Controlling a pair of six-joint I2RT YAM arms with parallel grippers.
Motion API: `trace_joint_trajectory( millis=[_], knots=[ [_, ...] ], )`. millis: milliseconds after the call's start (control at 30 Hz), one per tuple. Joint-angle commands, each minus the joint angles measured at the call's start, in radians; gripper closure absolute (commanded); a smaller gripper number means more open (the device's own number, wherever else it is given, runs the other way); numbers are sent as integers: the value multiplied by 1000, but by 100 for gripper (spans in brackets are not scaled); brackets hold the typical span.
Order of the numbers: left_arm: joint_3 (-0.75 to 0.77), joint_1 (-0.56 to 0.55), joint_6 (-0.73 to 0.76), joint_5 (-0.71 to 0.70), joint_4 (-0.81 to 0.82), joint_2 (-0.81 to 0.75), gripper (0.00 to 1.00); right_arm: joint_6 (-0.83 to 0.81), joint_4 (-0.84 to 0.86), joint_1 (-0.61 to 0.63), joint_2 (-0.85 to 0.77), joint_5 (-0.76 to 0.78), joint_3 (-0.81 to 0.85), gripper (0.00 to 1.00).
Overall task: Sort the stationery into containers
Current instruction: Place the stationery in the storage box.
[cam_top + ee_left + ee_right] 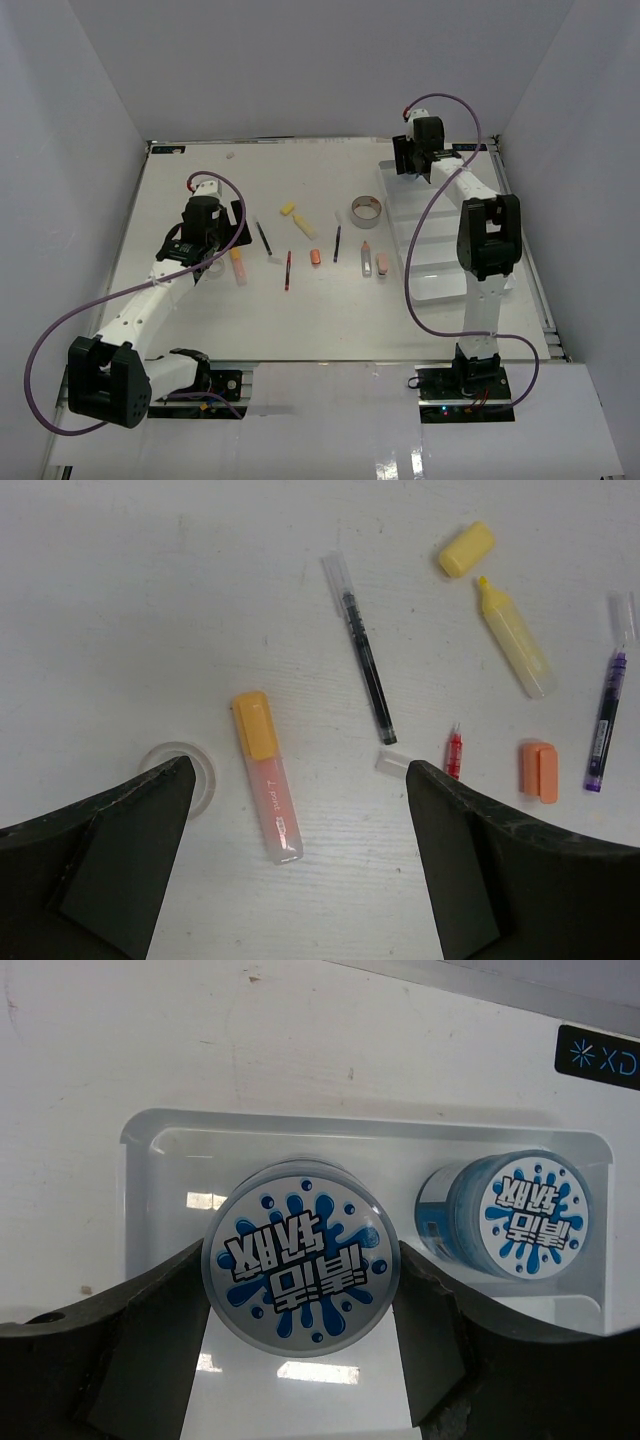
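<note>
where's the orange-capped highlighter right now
In the left wrist view the orange-capped highlighter lies flat between the clear tape roll on its left and the black pen on its right.

- The tray is set on the right side of the worktop.
- In its far-end compartment two tubs are placed side by side: one tub is clasped between the fingers of the right hand, with the second tub at its right.
- A tape roll is laid just left of the tray.
- Under the left hand a marker is laid, with a second tape roll at its left, partly hidden by a finger, and a pen at its right.
</note>
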Motion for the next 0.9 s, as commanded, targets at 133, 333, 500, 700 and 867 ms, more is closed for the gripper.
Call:
trace_joint_trajectory(
  millis=[133,333,500,700,867],
  knots=[
    [4,7,6,13,16,-4,2,-20,107,-12,50,-22,49,63],
    [4,7,6,13,16,-4,2,-22,108,-12,56,-24,32,38],
    [4,9,4,14,14,-7,2,-28,102,-12,-11,-38,7,11],
    [4,9,3,14,14,-18,2,-42,47,16,-163,-56,-30,10],
    [3,9,-2,22,14,-24,2,-83,-21,114,-299,-96,-140,10]
  ],
)
